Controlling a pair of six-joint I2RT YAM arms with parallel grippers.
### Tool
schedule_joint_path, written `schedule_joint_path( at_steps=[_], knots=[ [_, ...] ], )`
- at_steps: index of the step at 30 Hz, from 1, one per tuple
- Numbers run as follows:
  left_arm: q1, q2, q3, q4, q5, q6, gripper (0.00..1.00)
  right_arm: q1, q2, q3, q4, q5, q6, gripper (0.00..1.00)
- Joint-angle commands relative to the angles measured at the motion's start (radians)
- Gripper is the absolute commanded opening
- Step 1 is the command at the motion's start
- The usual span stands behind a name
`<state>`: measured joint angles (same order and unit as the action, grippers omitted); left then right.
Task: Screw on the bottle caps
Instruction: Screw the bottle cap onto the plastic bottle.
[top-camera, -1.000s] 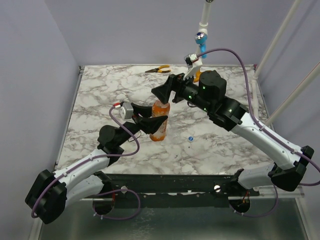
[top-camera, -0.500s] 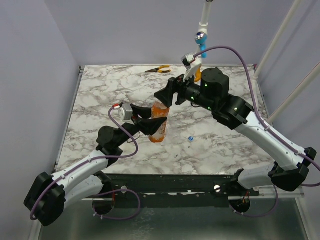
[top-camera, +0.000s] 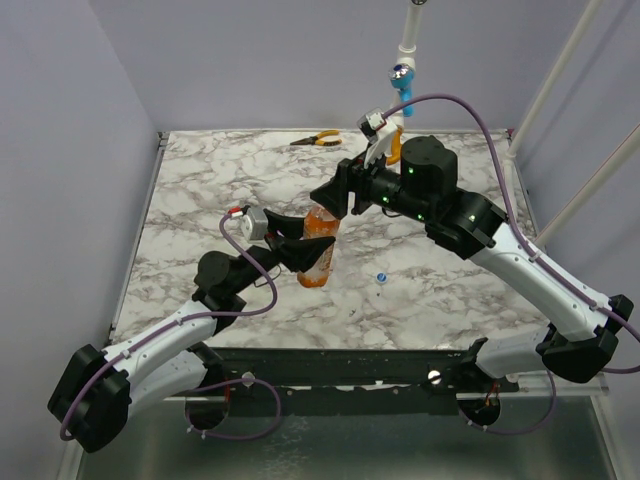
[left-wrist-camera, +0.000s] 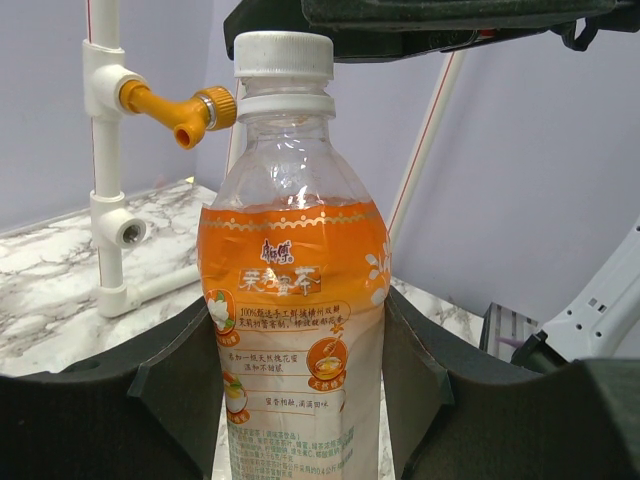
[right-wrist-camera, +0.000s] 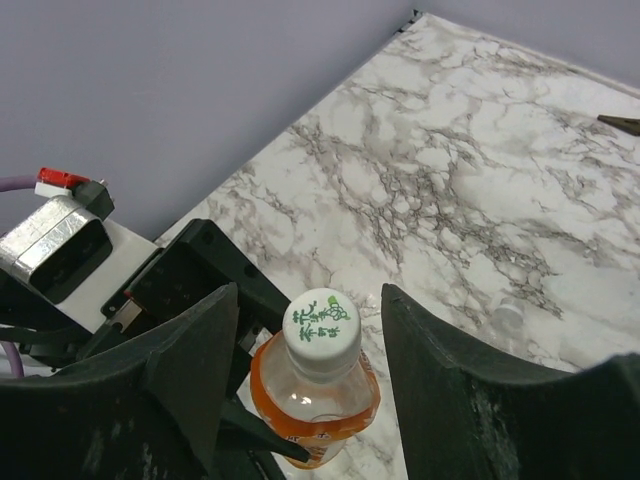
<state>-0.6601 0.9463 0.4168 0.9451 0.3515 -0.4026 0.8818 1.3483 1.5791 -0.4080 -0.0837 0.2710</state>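
Note:
The bottle (top-camera: 321, 252), clear plastic with an orange label, stands lifted over the marble table (top-camera: 200, 200), and my left gripper (top-camera: 303, 248) is shut on its labelled body (left-wrist-camera: 295, 300). A whitish cap (left-wrist-camera: 284, 57) sits on the bottle's neck. My right gripper (top-camera: 331, 200) hangs directly above it. In the right wrist view its two black fingers flank the whitish cap (right-wrist-camera: 321, 324), with a gap on each side, so the right gripper (right-wrist-camera: 308, 312) is open and touches nothing. A tiny blue cap (top-camera: 381, 277) lies on the table to the right of the bottle.
Orange-handled pliers (top-camera: 316, 139) lie at the table's far edge. A white pipe stand (left-wrist-camera: 104, 150) with an orange valve handle (left-wrist-camera: 180, 112) and a blue valve handle (top-camera: 401, 78) rises at the back right, behind my right arm.
My right gripper has shifted slightly over the bottle's cap, and its jaws have narrowed around it. The left gripper still holds the bottle in nearly the same place.

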Motion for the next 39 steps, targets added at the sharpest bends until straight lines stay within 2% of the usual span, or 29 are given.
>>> schedule_joint_path(
  at_steps=[1, 12, 26, 33, 39],
  knots=[
    [0.006, -0.011, -0.007, 0.011, 0.025, -0.004, 0.25, 0.001, -0.003, 0.016, -0.027, -0.008, -0.008, 0.62],
    [0.005, -0.021, -0.007, 0.011, 0.025, -0.004, 0.25, 0.000, 0.006, 0.008, -0.035, 0.026, -0.001, 0.61],
    [0.006, -0.027, -0.009, 0.009, 0.026, -0.004, 0.25, 0.001, 0.017, 0.011, -0.040, 0.037, 0.012, 0.51],
    [0.006, -0.038, -0.009, 0.009, 0.028, -0.005, 0.25, 0.000, 0.002, -0.015, -0.018, 0.032, 0.039, 0.38],
    [0.006, -0.055, -0.009, 0.009, 0.038, -0.012, 0.25, -0.012, -0.009, -0.032, 0.010, -0.026, 0.067, 0.37]
  ],
)
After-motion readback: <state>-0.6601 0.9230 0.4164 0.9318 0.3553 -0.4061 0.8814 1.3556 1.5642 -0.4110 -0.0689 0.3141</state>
